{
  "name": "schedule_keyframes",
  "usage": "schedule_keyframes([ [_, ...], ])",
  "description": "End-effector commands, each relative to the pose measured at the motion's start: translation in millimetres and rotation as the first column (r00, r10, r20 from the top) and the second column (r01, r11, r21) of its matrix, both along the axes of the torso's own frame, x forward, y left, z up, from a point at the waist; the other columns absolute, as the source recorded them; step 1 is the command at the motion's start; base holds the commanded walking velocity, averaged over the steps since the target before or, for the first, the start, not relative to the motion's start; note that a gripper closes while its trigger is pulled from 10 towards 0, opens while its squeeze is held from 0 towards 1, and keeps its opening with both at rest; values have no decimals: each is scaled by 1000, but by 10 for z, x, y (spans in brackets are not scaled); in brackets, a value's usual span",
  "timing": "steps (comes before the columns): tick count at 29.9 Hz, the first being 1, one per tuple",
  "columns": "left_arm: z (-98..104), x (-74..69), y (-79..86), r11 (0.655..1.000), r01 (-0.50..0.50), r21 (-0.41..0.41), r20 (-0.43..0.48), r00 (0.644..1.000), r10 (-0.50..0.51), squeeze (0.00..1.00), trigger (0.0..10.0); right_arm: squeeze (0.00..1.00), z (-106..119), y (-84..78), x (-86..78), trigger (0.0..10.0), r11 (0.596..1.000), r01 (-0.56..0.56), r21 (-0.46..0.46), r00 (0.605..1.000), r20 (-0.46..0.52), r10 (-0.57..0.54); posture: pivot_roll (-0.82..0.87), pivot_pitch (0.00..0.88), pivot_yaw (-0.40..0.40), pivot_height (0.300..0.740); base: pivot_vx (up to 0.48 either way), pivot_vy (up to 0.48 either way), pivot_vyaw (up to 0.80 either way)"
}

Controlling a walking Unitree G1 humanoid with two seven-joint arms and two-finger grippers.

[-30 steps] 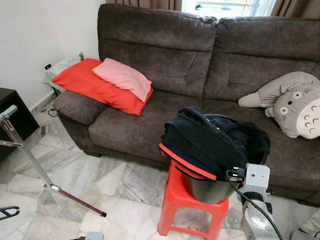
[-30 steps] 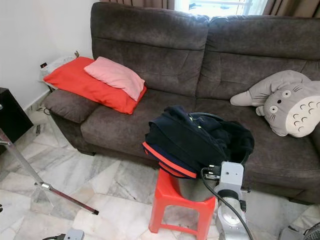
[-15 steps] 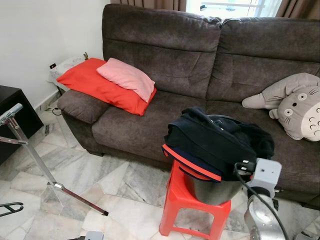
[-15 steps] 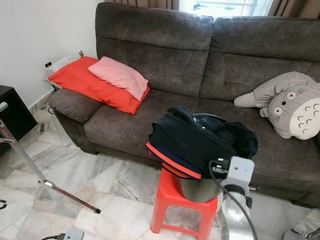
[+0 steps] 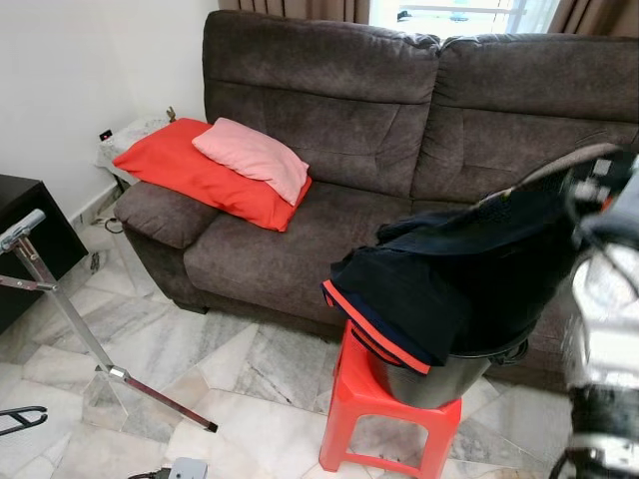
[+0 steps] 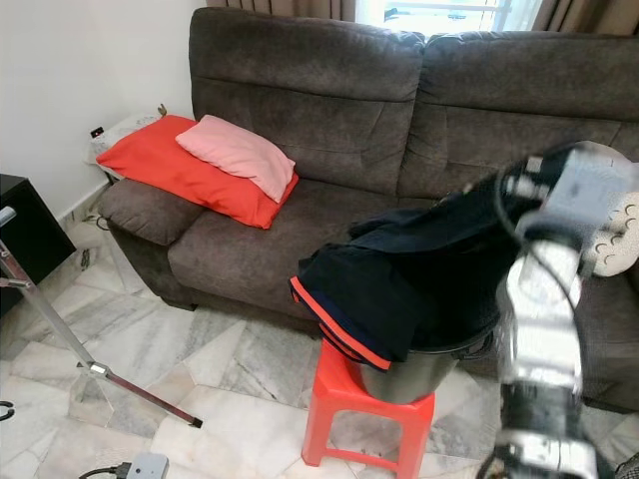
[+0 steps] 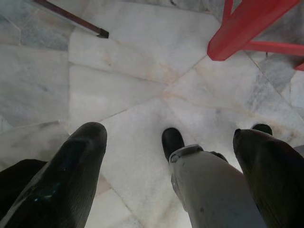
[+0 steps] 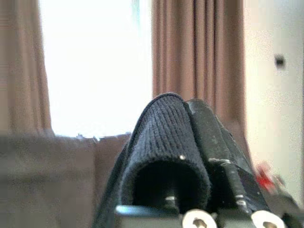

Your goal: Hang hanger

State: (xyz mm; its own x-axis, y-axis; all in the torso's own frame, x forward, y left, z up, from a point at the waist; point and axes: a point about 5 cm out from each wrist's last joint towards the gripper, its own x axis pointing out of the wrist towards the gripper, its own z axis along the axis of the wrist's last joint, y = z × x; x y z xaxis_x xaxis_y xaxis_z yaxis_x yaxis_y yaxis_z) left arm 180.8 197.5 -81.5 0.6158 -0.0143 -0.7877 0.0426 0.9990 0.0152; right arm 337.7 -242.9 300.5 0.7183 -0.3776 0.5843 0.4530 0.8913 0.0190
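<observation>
At right of frame, the right gripper [image 8: 190, 142] pinches a dark navy knit garment [image 5: 449, 279] lifted above the red plastic stool [image 5: 384, 419]; the left gripper [image 7: 166, 161] hangs open.

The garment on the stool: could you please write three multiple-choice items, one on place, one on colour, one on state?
1. Where does the bucket stand?
A. on the sofa
B. on the red stool
C. on the floor

2. What colour is the small pillow?
A. pink
B. green
C. white

3. What is the right gripper doing?
A. hanging open
B. resting on the sofa
C. shut on the dark garment

Answers: 1 B, the bucket sits on top of the stool. 2 A, the pink pillow lies on a red cushion. 3 C, the garment is stretched up towards the raised arm, and the wrist view shows fabric pinched in the jaws.
</observation>
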Motion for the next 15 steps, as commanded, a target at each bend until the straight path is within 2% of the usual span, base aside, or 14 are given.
schedule_keyframes([
  [1,1,-10,27,1000,0,7,1,1000,0,0,10000,0,181,147,-45,0,998,-47,-39,996,73,50,-47,5,43,740,0,0,0],
  [2,1,-10,27,1000,0,7,1,1000,0,0,10000,0,181,147,-45,0,998,-47,-39,996,73,50,-47,5,43,740,0,0,0],
  [3,1,-11,28,1000,0,7,2,1000,0,0,10000,0,208,293,-50,0,994,-101,-41,991,84,104,-44,5,42,740,0,0,0],
  [4,1,-11,28,1000,0,7,2,1000,0,0,10000,0,208,293,-50,0,994,-101,-41,991,84,104,-44,5,42,740,0,0,0],
  [5,0,-13,28,1000,0,7,2,1000,0,0,10000,0,160,400,-43,0,990,-137,-25,988,69,138,-41,6,42,740,0,0,0],
  [6,-1,-15,26,1000,-2,6,2,1000,2,0,10000,0,-66,486,7,824,988,-153,33,988,-28,154,-33,7,41,740,0,0,0],
  [7,-1,-15,26,1000,-2,6,2,1000,2,0,10000,0,-66,486,7,824,988,-153,33,988,-28,154,-33,7,41,740,0,0,0],
  [8,-1,-16,27,1000,-3,6,2,1000,3,0,10000,0,-187,466,25,10000,985,-144,93,986,-76,151,-30,7,40,740,0,0,0],
  [9,-2,-19,28,1000,-4,5,2,1000,4,0,10000,0,-306,411,30,10000,979,-117,164,984,-116,137,-30,7,40,740,0,0,0],
  [10,-2,-19,28,1000,-4,5,2,1000,4,0,10000,0,-306,411,30,10000,979,-117,164,984,-116,137,-30,7,40,740,0,0,0],
  [12,-5,-26,31,1000,-5,5,0,1000,5,0,10000,0,-439,316,15,10000,967,-68,245,981,-160,109,-37,9,40,740,0,0,0],
  [13,-5,-26,31,1000,-5,5,0,1000,5,0,10000,0,-439,316,15,10000,967,-68,245,981,-160,109,-37,9,40,740,0,0,0],
  [15,-9,-33,29,1000,-2,5,-3,1000,2,0,10000,0,-461,214,-42,10000,964,-14,265,986,-156,57,-42,10,43,740,0,0,0],
])
